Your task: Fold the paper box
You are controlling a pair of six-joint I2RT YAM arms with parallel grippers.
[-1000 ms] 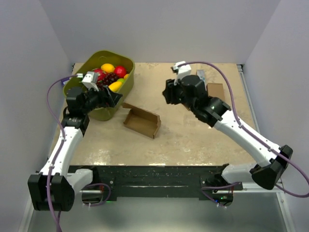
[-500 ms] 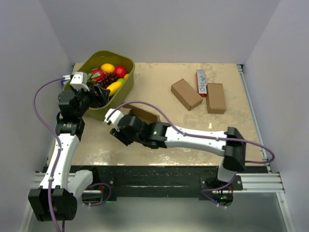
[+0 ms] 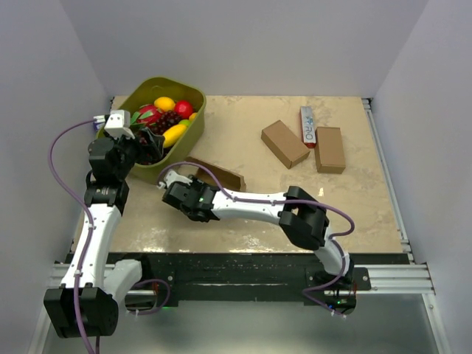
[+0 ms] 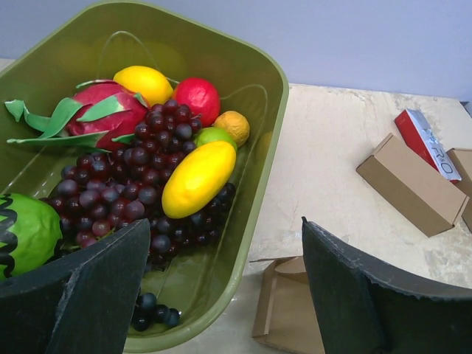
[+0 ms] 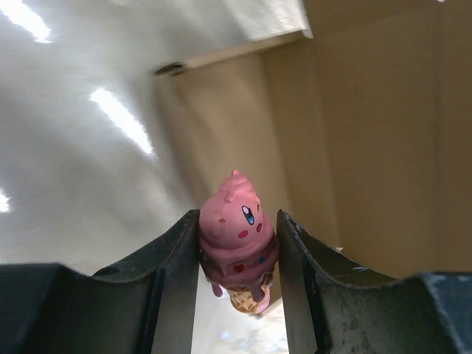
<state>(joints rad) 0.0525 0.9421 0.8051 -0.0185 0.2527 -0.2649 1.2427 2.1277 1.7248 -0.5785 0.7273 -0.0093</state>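
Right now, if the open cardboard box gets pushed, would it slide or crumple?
The paper box looks like thin card, so it probably slides easily on the smooth table. It likely flexes at its folds rather than staying rigid.

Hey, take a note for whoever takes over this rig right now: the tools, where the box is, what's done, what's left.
Left tool: open, empty, over the green fruit tub.
Right tool: shut on a pink ice-cream figurine, right up against the paper box.
Box: next to the tub, open.
Done: no fold visible.
Left: release the figurine, then fold flaps and lid shut.
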